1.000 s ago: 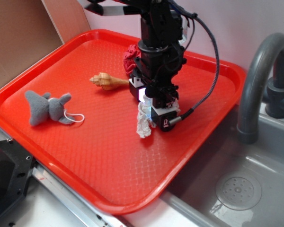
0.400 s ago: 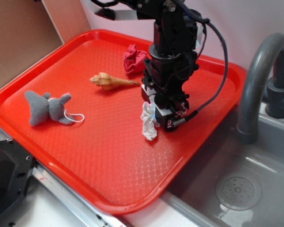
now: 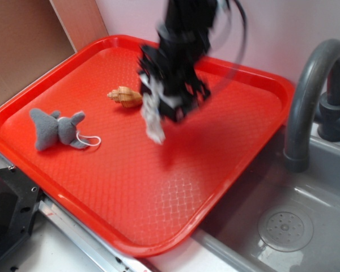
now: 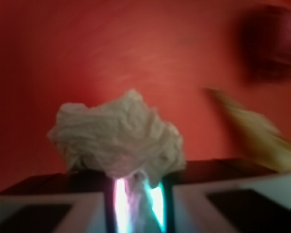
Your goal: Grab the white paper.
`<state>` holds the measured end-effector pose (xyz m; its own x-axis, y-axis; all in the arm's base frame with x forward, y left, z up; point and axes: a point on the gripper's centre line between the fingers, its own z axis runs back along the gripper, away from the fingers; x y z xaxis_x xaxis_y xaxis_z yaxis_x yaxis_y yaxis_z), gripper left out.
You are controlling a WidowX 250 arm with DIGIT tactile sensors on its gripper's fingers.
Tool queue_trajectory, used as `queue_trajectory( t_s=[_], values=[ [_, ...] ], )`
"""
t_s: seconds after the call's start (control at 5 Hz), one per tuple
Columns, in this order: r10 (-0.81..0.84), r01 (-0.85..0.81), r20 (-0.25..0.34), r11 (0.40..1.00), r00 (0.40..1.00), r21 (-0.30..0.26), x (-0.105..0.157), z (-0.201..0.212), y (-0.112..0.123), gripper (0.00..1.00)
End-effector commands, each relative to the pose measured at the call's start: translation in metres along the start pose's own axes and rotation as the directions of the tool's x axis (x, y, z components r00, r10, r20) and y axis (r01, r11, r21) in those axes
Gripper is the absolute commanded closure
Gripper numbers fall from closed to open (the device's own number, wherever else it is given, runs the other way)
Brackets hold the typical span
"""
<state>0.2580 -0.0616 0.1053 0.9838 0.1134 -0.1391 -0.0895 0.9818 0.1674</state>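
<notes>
The grab looks done — the fingers are clenched on the white paper, and the wad hangs clear above the red tray, its tail dangling below them. Only keeping hold seems left. The paper is a wrinkled, grey-creased clump bulging out past the fingertips — the exterior view is motion-blurred.

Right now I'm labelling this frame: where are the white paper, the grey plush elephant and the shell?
white paper (image 4: 119,136): wrist view, middle of the wad.
grey plush elephant (image 3: 55,128): exterior view, body.
shell (image 3: 124,96): exterior view, wide end.
</notes>
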Motion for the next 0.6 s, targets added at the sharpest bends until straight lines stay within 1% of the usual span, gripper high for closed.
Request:
queue_trajectory(
  t_s=[0.0,0.2,0.4],
  values=[
    [0.234,-0.208,0.132,0.96,0.963,-0.188,-0.049,0.094,0.074,1.0],
    [0.161,-0.131,0.122,0.966,0.979,-0.222,-0.056,0.098,0.091,1.0],
    [0.161,-0.15,0.071,0.978,0.984,-0.147,-0.048,0.095,0.09,0.8]
  ],
)
